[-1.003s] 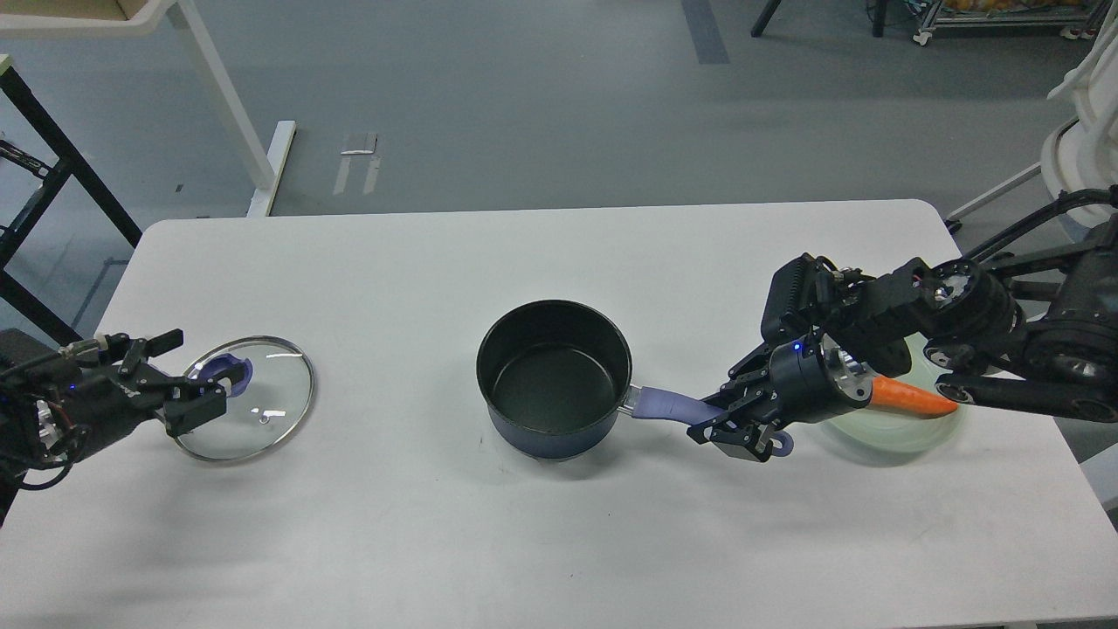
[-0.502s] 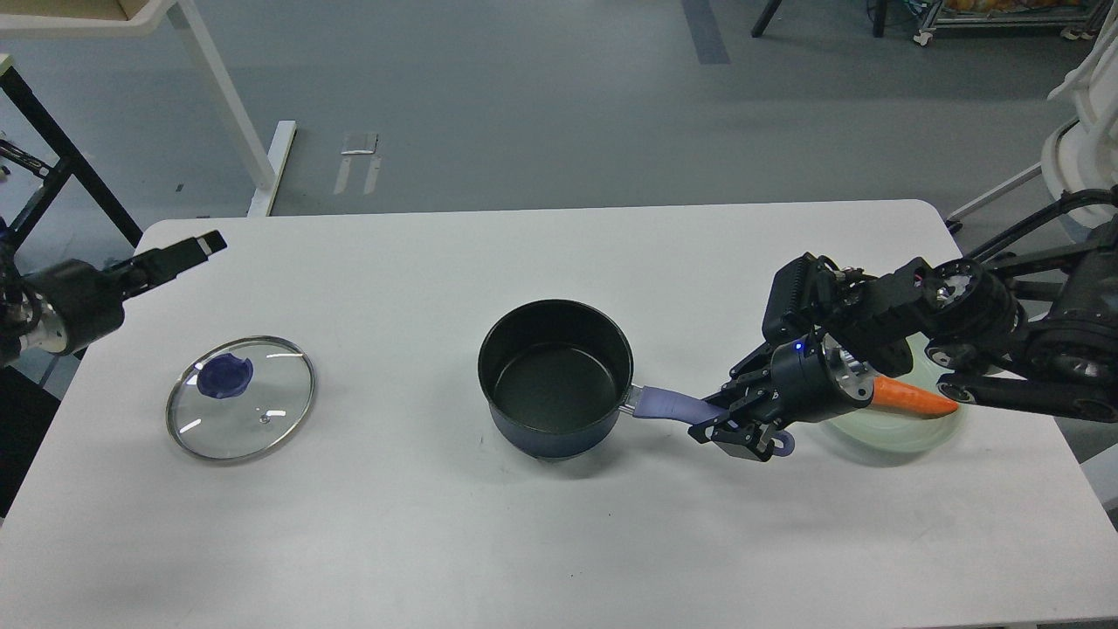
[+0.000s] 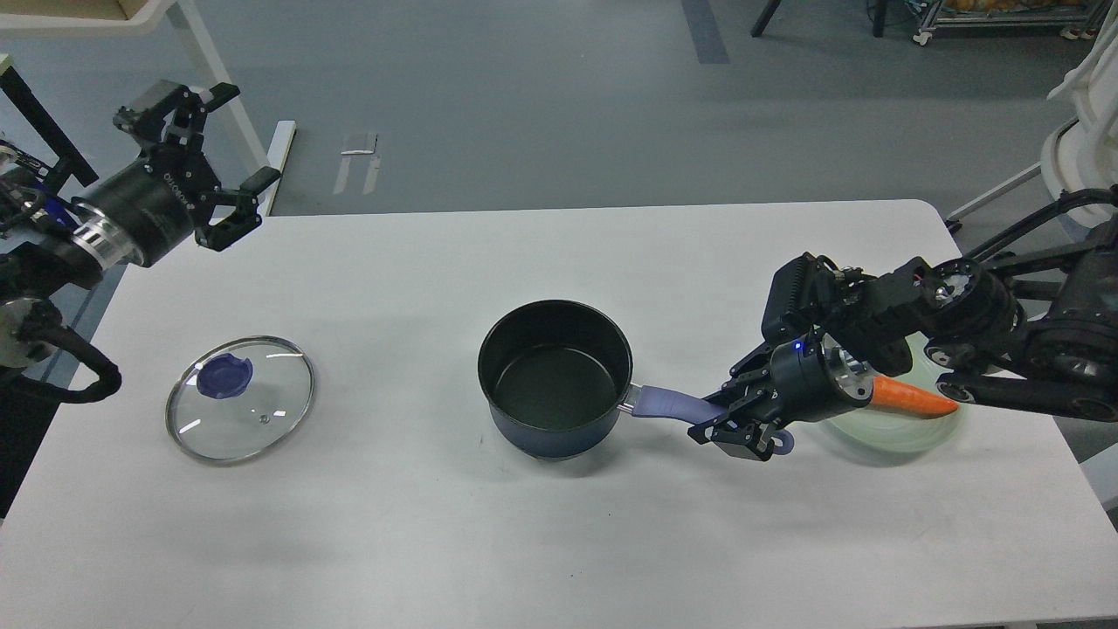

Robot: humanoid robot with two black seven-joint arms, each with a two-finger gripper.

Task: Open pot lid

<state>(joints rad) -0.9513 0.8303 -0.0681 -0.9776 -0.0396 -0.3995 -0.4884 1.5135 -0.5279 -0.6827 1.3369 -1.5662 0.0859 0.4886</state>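
Note:
A dark blue pot (image 3: 554,377) stands open in the middle of the white table (image 3: 524,542), its purple handle (image 3: 668,404) pointing right. The glass lid (image 3: 241,397) with a purple knob lies flat on the table at the left, apart from the pot. My left gripper (image 3: 214,153) is open and empty, raised high over the table's far left corner, well away from the lid. My right gripper (image 3: 729,421) is shut on the end of the pot handle.
A pale green plate (image 3: 908,428) with an orange carrot (image 3: 913,397) sits at the right, just behind my right wrist. A white table leg (image 3: 223,96) and a black frame (image 3: 52,166) stand beyond the table's far left corner.
My left gripper let go of the lid's knob, lifted away and swung up to the far left corner. The lid stays flat on the table. My right arm has not moved.

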